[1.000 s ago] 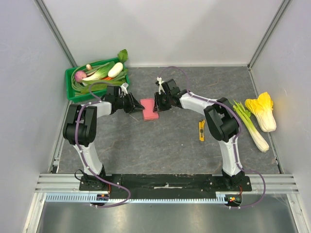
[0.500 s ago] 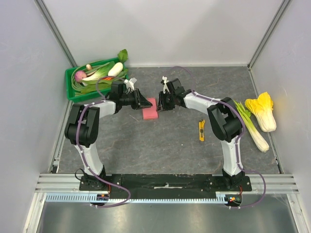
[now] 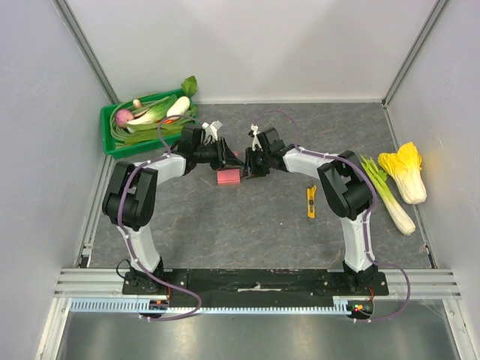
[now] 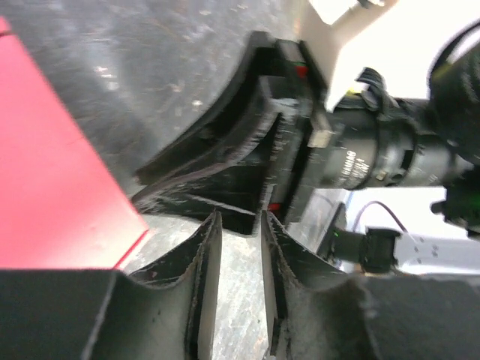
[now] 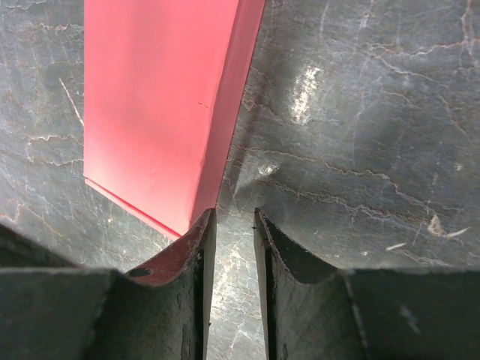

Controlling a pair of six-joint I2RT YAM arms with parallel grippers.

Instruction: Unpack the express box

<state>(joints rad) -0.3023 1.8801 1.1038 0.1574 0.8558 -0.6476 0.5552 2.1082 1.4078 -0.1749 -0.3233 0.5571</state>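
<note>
I see the express box [image 3: 227, 178] as a flat, plain pink-red slab with crisp edges; left fingers [image 4: 187, 277] and right fingers [image 5: 300, 277] stand narrowly parted, gripping nothing.

Dark grey stone-look tabletop [image 3: 247, 232], veined & scuffed, w/ glossy glare patches in the wrist views. 3 plain pale grey walls box it in: back wall [image 3: 247, 45], left wall [image 3: 37, 165], right wall [image 3: 454, 90]. 2 slanted aluminium posts [image 3: 85, 49] mark the rear corners. Slotted aluminium rail [image 3: 90, 283] runs along the near edge, w/ a brushed metal sheet [image 3: 247, 337] in front. Light is soft & even; shadows faint.
</note>
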